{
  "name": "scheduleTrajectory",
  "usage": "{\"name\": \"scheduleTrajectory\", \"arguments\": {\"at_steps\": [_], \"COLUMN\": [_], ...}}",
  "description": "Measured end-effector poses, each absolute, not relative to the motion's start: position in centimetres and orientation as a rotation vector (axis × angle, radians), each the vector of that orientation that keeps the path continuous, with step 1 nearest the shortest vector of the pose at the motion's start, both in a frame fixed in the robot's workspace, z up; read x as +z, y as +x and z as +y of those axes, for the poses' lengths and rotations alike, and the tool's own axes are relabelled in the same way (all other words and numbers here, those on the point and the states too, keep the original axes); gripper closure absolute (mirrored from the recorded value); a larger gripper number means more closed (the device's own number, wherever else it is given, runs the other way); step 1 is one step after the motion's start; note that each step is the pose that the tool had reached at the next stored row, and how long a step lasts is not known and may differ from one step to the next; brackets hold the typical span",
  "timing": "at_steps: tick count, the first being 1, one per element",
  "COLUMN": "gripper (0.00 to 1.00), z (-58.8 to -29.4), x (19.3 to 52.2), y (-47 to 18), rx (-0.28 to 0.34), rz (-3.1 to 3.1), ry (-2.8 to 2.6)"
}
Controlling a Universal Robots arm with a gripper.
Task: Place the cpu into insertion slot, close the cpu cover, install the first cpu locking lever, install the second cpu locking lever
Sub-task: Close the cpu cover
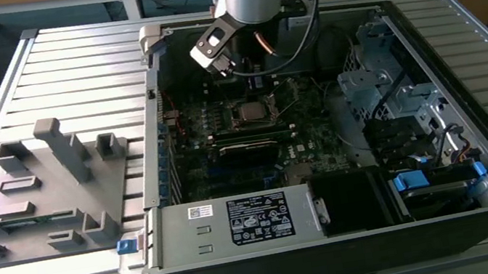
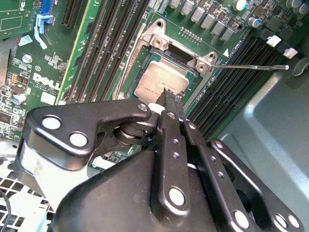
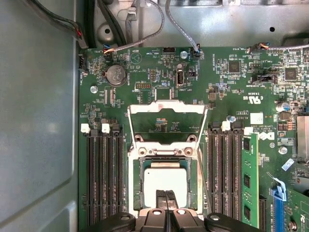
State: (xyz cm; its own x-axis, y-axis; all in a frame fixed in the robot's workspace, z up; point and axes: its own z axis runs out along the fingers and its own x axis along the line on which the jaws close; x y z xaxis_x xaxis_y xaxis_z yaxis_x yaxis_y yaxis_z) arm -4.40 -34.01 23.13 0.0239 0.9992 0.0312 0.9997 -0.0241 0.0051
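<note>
The cpu [image 3: 165, 179] lay flat in the insertion slot [image 3: 136, 188], dull metal top up, seated square inside the rim as far as could be judged. It looked a light, stiff, thin plate with a smooth top that offers little grip. Its underside and the slot's contacts are likely the fragile parts, so it would best be held by two opposite edges and never pressed at an angle.

The cpu cover [image 3: 166, 107] stood swung open on its hinge beyond the slot, not yet lowered. It seemed a thin, springy sheet frame, best pushed at its free edge. A thin wire lever [image 2: 251, 66] stuck out free beside the slot.

The hand [image 3: 166, 195] had its fingers pressed together, gripping nothing, with the tips at the cpu's near edge. Whether they touched the metal or hovered just above it could not be told. They hid that edge of the cpu, and the slot's contacts lay covered beneath it.

Memory slots [image 3: 104, 174] flanked the slot on both sides, all inside the computer case [image 1: 339, 239] on the worktop [image 1: 65, 62].
</note>
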Motion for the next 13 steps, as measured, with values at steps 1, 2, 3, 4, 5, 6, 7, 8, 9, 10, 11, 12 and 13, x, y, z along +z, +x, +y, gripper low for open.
{"name": "scheduleTrajectory", "arguments": {"at_steps": [1, 2, 3, 4, 5, 6, 7, 8, 9, 10, 11, 12, 13], "gripper": [0.9, 0.9, 0.9, 0.9, 0.9, 0.9, 0.9, 0.9, 0.9, 0.9, 0.9, 0.9, 0.9], "z": [-34.02, -34.02, -34.02, -34.02, -34.02, -34.02, -34.02, -34.02, -34.01, -34.01, -34.02, -34.02, -34.02], "x": [23.16, 23.19, 23.19, 23.19, 23.22, 23.28, 23.3, 23.31, 23.3, 23.3, 23.31, 23.32, 23.32], "y": [-4.4, -4.4, -4.4, -4.4, -4.4, -4.41, -4.41, -4.4, -4.4, -4.4, -4.4, -4.4, -4.4], "rx": [-0.04, -0.04, -0.04, -0.04, -0.04, -0.039, -0.039, -0.04, -0.04, -0.041, -0.04, -0.04, -0.04], "rz": [-2.182, -2.182, -2.182, -2.182, -2.182, -2.182, -2.182, -2.182, -2.182, -2.182, -2.182, -2.182, -2.182], "ry": [-2.235, -2.235, -2.235, -2.235, -2.235, -2.235, -2.235, -2.235, -2.235, -2.235, -2.235, -2.235, -2.235]}}
